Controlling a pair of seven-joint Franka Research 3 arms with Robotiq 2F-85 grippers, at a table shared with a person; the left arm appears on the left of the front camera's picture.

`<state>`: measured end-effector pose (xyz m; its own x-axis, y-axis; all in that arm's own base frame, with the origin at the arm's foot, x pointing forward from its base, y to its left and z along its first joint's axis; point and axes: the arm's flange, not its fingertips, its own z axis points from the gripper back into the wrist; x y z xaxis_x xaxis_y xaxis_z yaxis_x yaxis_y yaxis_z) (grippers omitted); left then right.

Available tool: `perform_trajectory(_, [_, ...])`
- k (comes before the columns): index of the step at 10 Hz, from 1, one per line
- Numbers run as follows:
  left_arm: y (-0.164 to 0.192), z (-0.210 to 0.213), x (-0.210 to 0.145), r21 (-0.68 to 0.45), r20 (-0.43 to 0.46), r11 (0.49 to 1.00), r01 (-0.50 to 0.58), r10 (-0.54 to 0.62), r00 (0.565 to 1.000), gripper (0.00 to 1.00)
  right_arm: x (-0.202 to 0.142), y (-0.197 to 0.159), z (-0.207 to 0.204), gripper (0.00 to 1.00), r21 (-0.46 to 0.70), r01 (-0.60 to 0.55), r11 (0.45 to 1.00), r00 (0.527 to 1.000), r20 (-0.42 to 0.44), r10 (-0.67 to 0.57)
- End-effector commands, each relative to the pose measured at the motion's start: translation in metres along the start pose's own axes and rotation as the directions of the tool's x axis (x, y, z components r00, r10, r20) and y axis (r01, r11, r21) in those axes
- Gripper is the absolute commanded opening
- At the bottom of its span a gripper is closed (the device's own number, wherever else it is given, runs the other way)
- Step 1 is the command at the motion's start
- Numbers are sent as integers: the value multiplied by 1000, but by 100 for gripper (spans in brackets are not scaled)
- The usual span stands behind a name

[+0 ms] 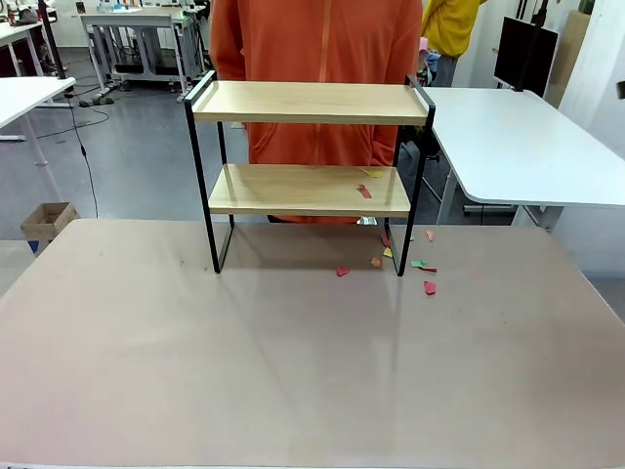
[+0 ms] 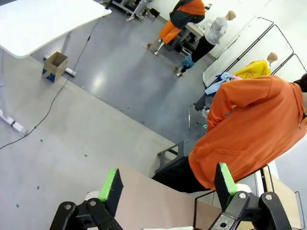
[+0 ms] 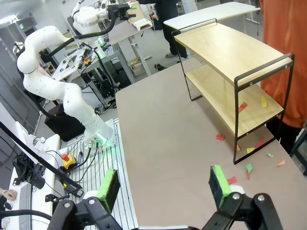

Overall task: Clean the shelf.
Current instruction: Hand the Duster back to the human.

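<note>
Both grippers, left (image 2: 166, 189) and right (image 3: 164, 186), released and empty; shelf (image 1: 309, 189) holds paper scraps (image 1: 364, 190); I'd sweep its lower board gently.

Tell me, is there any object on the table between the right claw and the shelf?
Nothing solid. From the open right claw, tabletop dotted with scraps runs up to the shelf. Small paper scraps lie on the table near the shelf's right legs, and two more scraps lie on its lower board.

My fingers (image 3: 109, 188) are black with bright green pads on black bolted linkages, and my left arm (image 3: 57, 86) is glossy white with rounded joints and a green light at its base.
</note>
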<state>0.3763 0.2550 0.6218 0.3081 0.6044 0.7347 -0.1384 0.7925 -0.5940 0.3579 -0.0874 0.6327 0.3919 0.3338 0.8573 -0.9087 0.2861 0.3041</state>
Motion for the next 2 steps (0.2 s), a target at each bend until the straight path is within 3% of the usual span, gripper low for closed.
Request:
perform_trajectory(1, [-1, 3, -1, 8, -4, 1000, -10, 10, 1000, 100, 1, 0, 2, 100, 7, -21, 1000, 1000, -4, 21])
perform_trajectory(2, [-1, 3, -1, 8, -4, 1000, -10, 10, 1000, 100, 1, 0, 2, 100, 7, -21, 1000, 1000, -4, 21])
